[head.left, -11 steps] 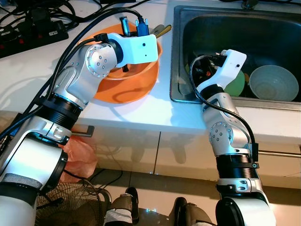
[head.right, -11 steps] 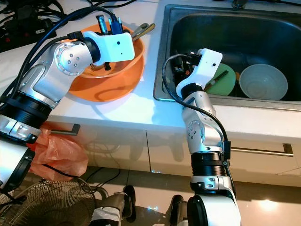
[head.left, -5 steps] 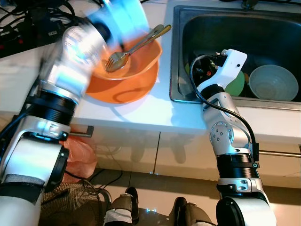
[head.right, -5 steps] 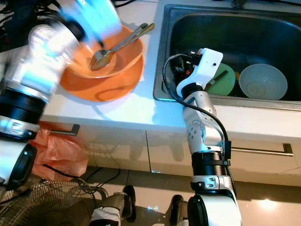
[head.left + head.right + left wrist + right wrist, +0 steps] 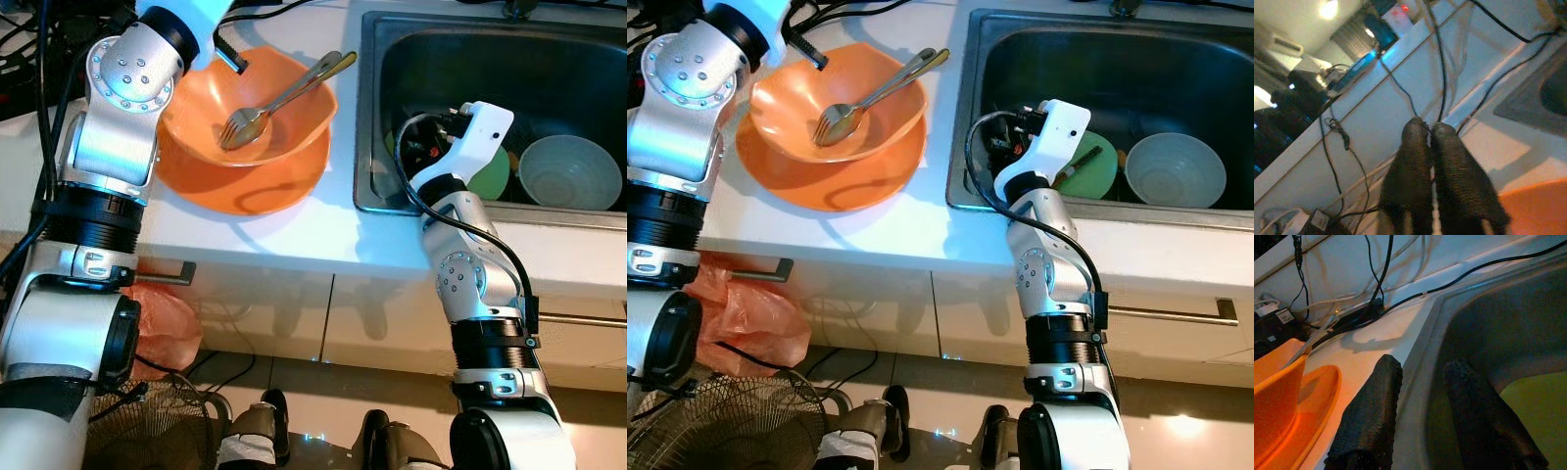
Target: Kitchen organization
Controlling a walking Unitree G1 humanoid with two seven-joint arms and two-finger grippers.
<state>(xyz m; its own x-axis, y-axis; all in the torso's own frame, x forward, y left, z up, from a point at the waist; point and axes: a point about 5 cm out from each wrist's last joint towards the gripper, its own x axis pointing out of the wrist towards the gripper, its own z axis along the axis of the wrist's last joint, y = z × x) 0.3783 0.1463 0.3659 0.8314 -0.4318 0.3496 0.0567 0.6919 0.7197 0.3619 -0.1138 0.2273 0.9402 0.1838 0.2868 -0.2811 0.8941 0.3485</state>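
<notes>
Left gripper (image 5: 1431,142) lifted off orange bowl (image 5: 284,122), jaws pressed together, right gripper (image 5: 1422,382) spread at sink (image 5: 392,59) edge

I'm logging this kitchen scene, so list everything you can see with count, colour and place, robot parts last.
orange bowl: one, orange, on the orange plate
orange plate: one, orange, on the white counter left of the sink
fork: one, metal, in the bowl
sink: one, steel, right of the counter
pale bowl: one, grey-white, in the sink
green dish: one, green, in the sink
cables: several, black, behind the counter
left gripper: shut, raised above the bowl
right gripper: open, over the sink's left rim
</notes>
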